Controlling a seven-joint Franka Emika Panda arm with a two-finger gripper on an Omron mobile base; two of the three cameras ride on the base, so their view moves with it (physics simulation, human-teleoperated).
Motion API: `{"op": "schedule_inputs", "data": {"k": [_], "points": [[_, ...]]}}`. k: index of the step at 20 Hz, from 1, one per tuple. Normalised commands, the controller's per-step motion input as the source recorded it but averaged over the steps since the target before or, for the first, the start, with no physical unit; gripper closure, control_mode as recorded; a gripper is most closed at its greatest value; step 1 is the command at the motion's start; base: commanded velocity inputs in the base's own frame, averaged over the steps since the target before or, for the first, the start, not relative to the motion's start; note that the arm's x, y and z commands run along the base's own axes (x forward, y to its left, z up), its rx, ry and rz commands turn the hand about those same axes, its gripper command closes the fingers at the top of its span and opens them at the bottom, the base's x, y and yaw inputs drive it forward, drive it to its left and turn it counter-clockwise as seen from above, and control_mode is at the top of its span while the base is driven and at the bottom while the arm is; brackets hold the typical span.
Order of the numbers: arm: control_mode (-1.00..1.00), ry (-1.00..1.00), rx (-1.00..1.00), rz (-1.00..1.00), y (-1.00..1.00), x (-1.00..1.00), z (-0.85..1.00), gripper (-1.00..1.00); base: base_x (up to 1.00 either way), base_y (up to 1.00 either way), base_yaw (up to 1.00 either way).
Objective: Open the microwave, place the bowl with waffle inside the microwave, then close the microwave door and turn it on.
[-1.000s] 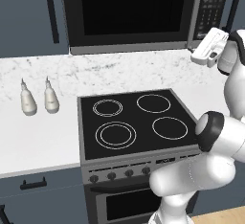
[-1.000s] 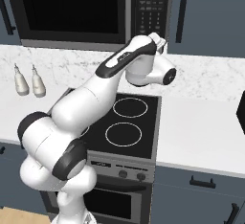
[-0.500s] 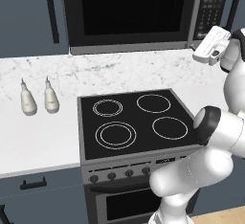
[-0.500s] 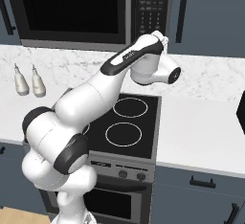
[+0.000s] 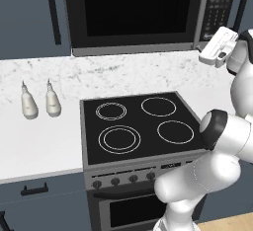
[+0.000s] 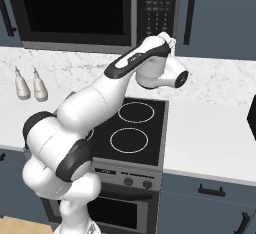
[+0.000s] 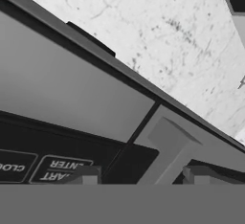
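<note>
From the base views we see the microwave (image 5: 148, 13) above the stove (image 5: 143, 126) with its microwave door (image 5: 136, 10) closed, while the hand view adds the keypad (image 7: 48, 168) close up, where the hand (image 7: 141, 177) hovers, fingers parted, gripping nothing.

The microwave (image 5: 136, 15) is cut off by the top edge. Its keypad (image 7: 43, 165) is cropped, with labels only partly legible. The hand (image 7: 141, 176) is largely hidden; its grip state cannot be determined.
</note>
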Motion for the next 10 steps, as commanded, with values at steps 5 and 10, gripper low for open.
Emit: {"op": "schedule_inputs", "data": {"k": [5,10], "points": [[-1.0,-0.01,0.0,0.0,0.03,0.06,0.01,-1.0,0.0,0.0,0.0],[-1.0,-0.03,0.0,0.0,0.0,-0.15,0.16,-1.0,0.0,0.0,0.0]]}}
